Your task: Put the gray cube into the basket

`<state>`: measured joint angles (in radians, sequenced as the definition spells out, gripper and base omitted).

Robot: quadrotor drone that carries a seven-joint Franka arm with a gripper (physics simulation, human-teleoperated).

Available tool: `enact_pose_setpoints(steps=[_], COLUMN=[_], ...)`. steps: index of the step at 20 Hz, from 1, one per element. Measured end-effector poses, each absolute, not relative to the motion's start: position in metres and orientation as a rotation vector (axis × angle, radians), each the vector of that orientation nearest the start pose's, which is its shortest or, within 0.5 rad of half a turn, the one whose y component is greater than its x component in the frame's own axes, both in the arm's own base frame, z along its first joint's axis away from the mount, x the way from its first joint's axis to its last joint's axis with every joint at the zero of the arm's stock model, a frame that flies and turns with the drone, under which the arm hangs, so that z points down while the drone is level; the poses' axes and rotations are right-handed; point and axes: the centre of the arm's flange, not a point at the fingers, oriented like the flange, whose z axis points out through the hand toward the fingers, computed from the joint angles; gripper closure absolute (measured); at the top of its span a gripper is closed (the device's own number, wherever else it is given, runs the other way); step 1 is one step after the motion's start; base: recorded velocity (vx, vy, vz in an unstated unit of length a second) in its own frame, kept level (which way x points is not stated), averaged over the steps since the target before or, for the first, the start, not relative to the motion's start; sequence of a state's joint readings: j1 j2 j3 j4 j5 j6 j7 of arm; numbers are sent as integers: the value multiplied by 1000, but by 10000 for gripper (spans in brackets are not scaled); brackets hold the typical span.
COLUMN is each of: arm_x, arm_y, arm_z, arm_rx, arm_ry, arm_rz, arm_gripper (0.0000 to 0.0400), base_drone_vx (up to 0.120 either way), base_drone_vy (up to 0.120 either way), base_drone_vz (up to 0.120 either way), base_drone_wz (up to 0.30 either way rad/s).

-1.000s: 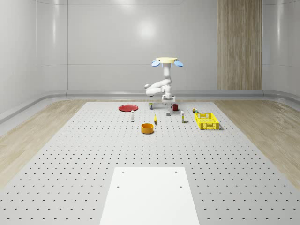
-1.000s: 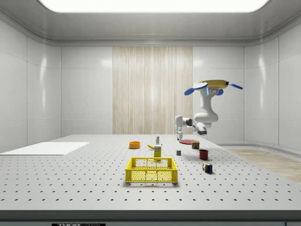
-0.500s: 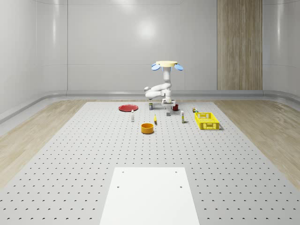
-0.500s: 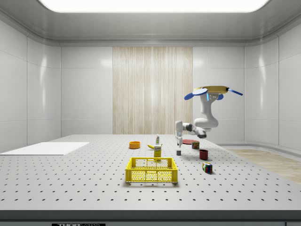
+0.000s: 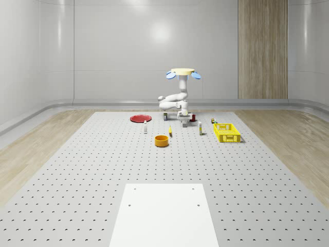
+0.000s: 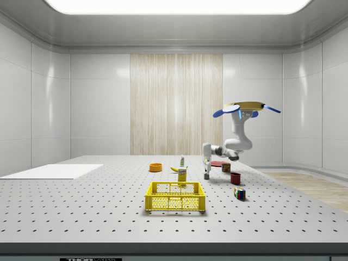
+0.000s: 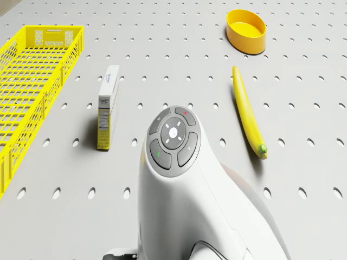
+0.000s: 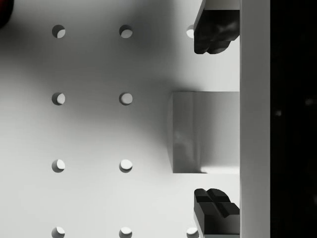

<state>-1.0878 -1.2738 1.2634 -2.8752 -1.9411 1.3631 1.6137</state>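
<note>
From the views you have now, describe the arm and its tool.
The arm is glossy white with rounded links. One link carries a gray round button pad with tiny red and green marks. The tool has black ridged fingertips.

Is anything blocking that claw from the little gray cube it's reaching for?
Nothing visible does. In the wrist view the small gray cube sits on the perforated table directly between the two dark fingertips of the open gripper, with clear gaps on both sides.
</note>
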Motion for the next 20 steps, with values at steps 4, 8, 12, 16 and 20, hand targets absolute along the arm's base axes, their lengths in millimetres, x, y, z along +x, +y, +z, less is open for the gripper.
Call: enact_pose_setpoints(steps=[4, 8, 12, 16, 20], arm_x=[307, 315, 319, 319, 317], arm_y=[7, 9, 9, 10, 10], arm_z=[513, 516, 520, 523, 524], arm_rx=[1, 1, 1, 1, 1], arm_ry=[-2, -2, -2, -2, -2], arm_rz=[785, 785, 785, 785, 785], arm_gripper=[0, 0, 0, 0, 0], base_drone_vx=[0, 0, 0, 0, 0], base_drone_vy=[0, 0, 0, 0, 0], base_drone_vz=[0, 0, 0, 0, 0], base_drone_wz=[0, 0, 0, 0, 0])
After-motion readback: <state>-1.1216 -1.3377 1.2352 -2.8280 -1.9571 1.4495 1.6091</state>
